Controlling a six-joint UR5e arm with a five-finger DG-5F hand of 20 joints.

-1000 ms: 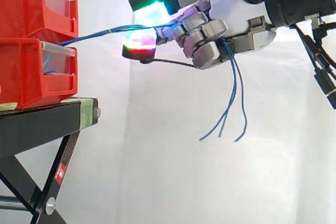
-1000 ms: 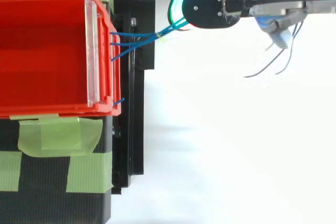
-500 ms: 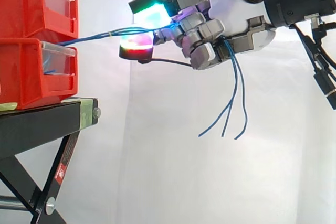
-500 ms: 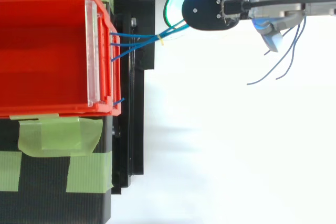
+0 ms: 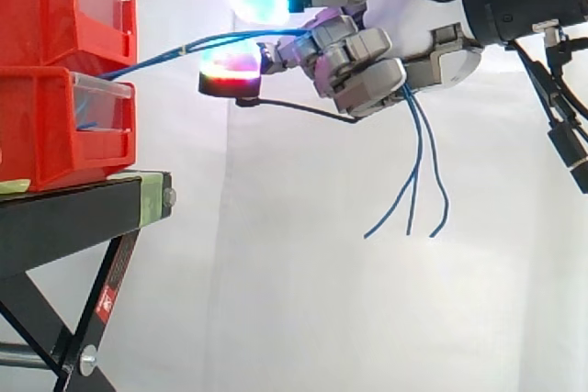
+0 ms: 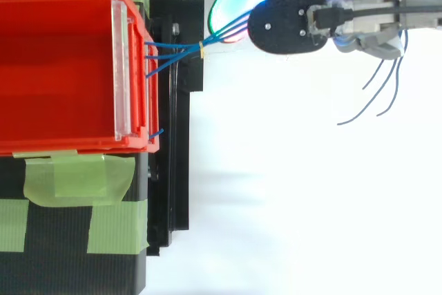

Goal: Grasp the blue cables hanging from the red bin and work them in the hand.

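Cables (image 5: 156, 56), thin and blue, stretch from the front of the stacked red bins (image 5: 41, 130) across to the hand (image 5: 404, 20), whose curled fingers clamp them; their loose ends dangle below the palm, well clear of the black stand (image 5: 83, 213).

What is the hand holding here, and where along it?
The blue cables, gripped partway along in the curled hand; free ends dangle below.

I see a white curtain (image 5: 303, 319) behind, evenly lit. Black stand (image 5: 64, 218) at left on angled legs; green tape (image 6: 65, 177) strips across its top.
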